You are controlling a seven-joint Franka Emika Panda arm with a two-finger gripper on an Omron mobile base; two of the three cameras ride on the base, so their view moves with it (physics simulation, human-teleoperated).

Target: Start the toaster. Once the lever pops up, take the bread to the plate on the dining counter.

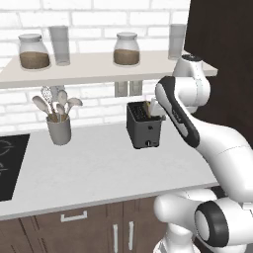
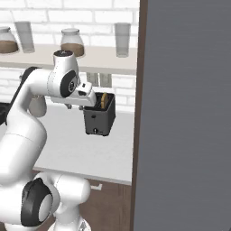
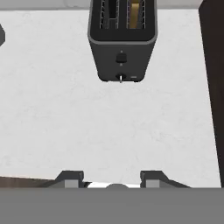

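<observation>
The dark toaster (image 1: 143, 129) (image 2: 99, 118) (image 3: 121, 41) stands on the white wall counter (image 3: 109, 127) under the shelf. The bread (image 2: 104, 100) (image 3: 135, 15) sits upright in its right-hand slot, with its top edge showing. On the toaster's front I see a lever (image 3: 121, 57) and below it a small knob (image 3: 121, 78). My gripper (image 3: 111, 179) hangs above the counter in front of the toaster and points down. It is open, with nothing between its fingertips (image 3: 70, 177). The plate and the dining counter are out of view.
A grey pot of utensils (image 1: 59, 129) stands left of the toaster and a black cooktop (image 1: 10, 165) lies further left. The shelf (image 1: 89, 66) above carries jars and glasses. A tall dark cabinet side (image 2: 185, 113) closes off the right.
</observation>
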